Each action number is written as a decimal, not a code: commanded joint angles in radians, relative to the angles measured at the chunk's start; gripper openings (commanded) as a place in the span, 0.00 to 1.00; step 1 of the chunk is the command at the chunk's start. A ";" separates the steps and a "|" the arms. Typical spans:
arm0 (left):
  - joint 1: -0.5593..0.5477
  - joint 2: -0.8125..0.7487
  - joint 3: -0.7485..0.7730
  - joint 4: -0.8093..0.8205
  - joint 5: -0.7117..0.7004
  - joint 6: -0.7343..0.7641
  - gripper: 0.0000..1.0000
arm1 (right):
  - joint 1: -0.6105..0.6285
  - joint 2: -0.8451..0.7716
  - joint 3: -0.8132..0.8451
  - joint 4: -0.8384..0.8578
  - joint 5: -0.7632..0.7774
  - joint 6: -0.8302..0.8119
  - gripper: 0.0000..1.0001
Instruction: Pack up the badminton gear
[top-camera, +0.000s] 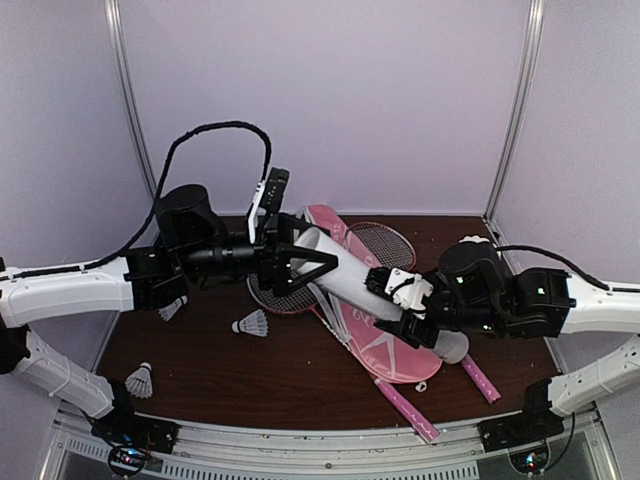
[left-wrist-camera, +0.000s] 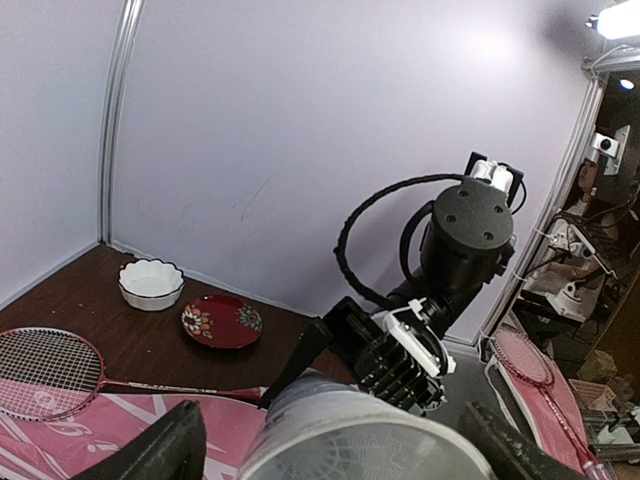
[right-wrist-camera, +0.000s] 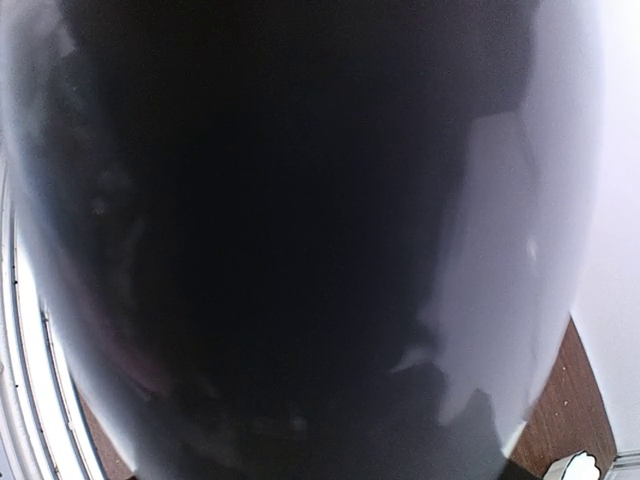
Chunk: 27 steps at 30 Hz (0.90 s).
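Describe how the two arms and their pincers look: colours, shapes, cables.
Left arm and right arm: white links, black rounded joints. A thick braided black cable loops above the left; a thin cable runs along the right. Left pincer is black with angular fingers; right pincer has a white block.

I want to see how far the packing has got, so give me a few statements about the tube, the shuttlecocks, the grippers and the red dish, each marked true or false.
1. The right gripper holds the white tube clear of the table. True.
2. All three shuttlecocks are inside the tube. False: three lie on the table on the left.
3. The left gripper is open, with a finger on each side of the tube's open end. True.
4. The red dish sits on the pink cover. False: it sits on bare table near the back wall, beside a white bowl.
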 joint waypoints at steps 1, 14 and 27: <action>-0.005 -0.010 -0.005 0.025 -0.002 0.017 0.87 | 0.007 -0.013 -0.012 0.050 0.006 0.008 0.65; -0.006 -0.034 -0.073 0.161 -0.038 -0.042 0.51 | 0.005 0.011 -0.054 0.170 0.017 0.096 0.92; -0.009 -0.030 -0.075 0.195 -0.037 -0.051 0.46 | 0.005 0.153 0.075 0.183 -0.034 0.164 0.95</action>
